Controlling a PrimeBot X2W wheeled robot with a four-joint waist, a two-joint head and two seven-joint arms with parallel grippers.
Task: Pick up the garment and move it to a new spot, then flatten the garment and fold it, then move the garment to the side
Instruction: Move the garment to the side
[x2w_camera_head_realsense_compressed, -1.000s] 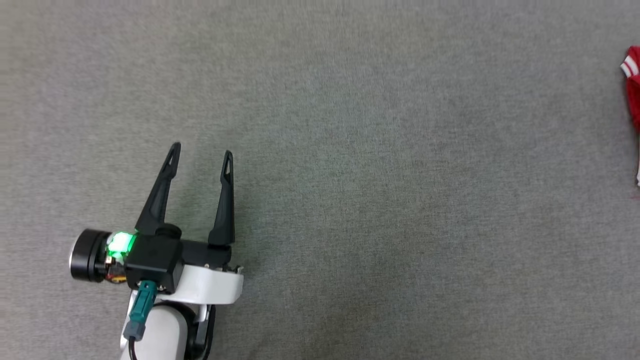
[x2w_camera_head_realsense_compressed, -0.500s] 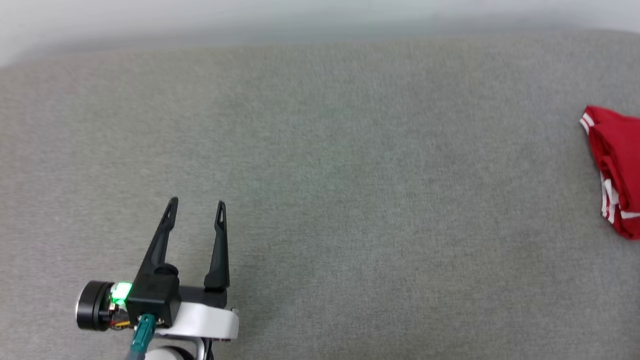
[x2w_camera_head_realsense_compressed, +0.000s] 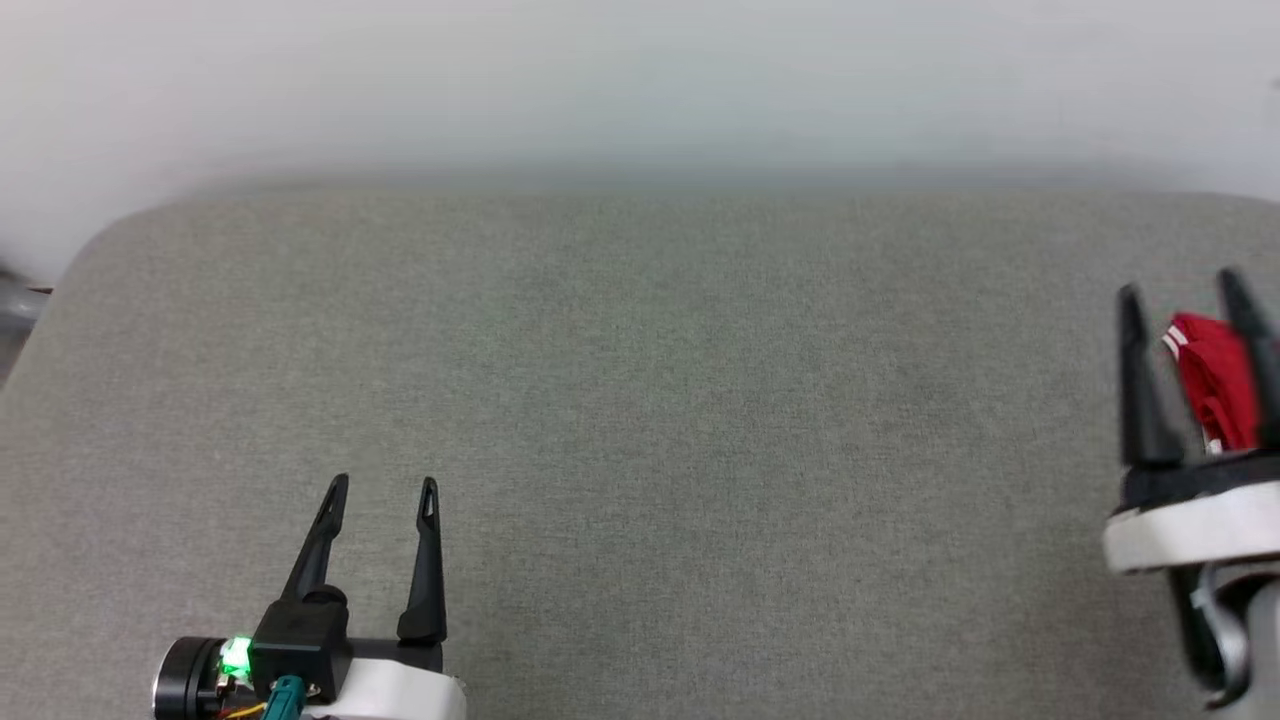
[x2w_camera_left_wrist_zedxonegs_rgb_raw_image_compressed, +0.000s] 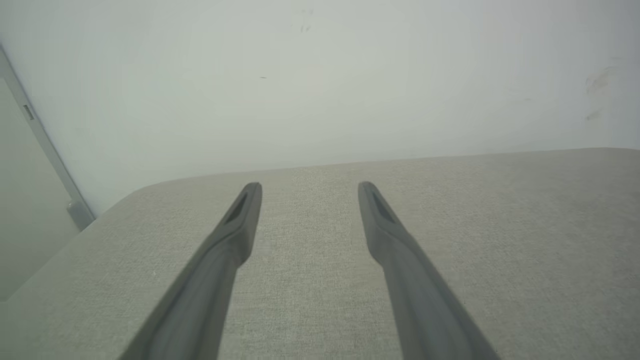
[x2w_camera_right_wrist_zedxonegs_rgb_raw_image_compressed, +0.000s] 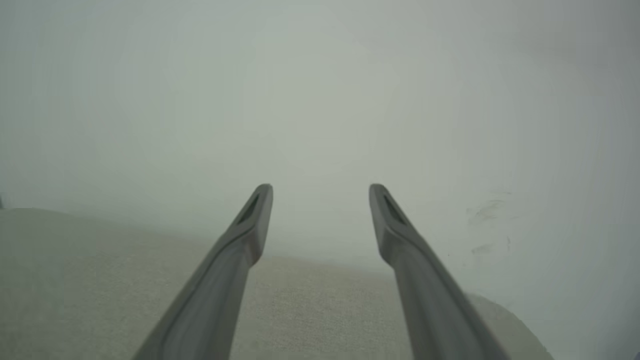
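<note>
Head view: the garment (x2w_camera_head_realsense_compressed: 1215, 385), a bunched red heap with white striped trim, lies at the far right of the grey fabric surface (x2w_camera_head_realsense_compressed: 640, 400), seen between the spread fingers of the right gripper (x2w_camera_head_realsense_compressed: 1178, 283); contact cannot be told. The left gripper (x2w_camera_head_realsense_compressed: 384, 482) hangs wide open and empty at the lower left, well apart from it. The left wrist view adds a grey frame (x2w_camera_left_wrist_zedxonegs_rgb_raw_image_compressed: 45, 145) beside the pale wall (x2w_camera_left_wrist_zedxonegs_rgb_raw_image_compressed: 320, 75). The right wrist view gives scuff marks (x2w_camera_right_wrist_zedxonegs_rgb_raw_image_compressed: 487, 212) on that wall past its own parted fingers.
</note>
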